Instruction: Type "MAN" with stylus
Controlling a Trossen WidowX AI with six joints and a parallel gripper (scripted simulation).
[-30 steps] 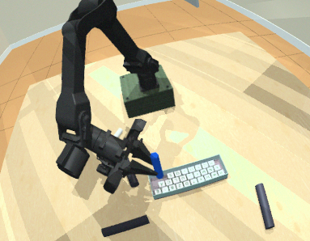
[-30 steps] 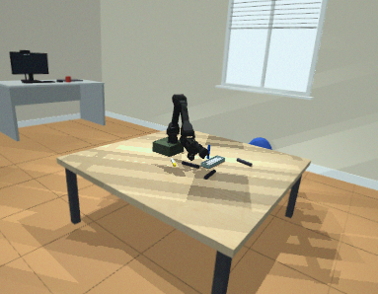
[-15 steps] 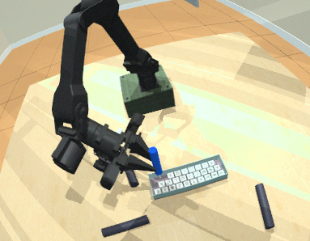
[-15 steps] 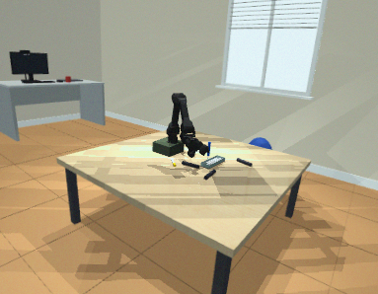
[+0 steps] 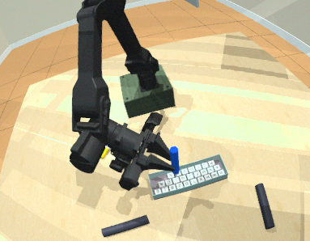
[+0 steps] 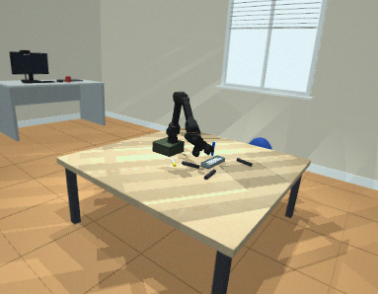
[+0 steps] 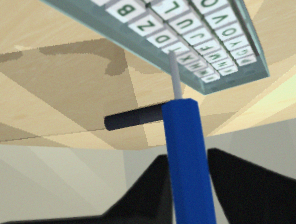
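Three dark cylinders (image 5: pixel 125 226) (image 5: pixel 265 205) are seen lying on the surface (image 5: pixel 237 121) near the keyboard (image 5: pixel 188 176). The blue stylus (image 5: pixel 174 158) is clamped upright in the gripper (image 5: pixel 167 158), its tip over the keys.

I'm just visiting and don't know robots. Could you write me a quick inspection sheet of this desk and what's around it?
Surface: pale wooden table, arm on a green base block.
Job's things: blue stylus upright, thin tip over the left part of the keyboard.
Clutter: dark cylinders lying near the keyboard; small yellow item.
Grippers: gripper shut on the stylus.
Cables: nothing seen.
Surroundings: window, grey desk with monitor, tiled floor.
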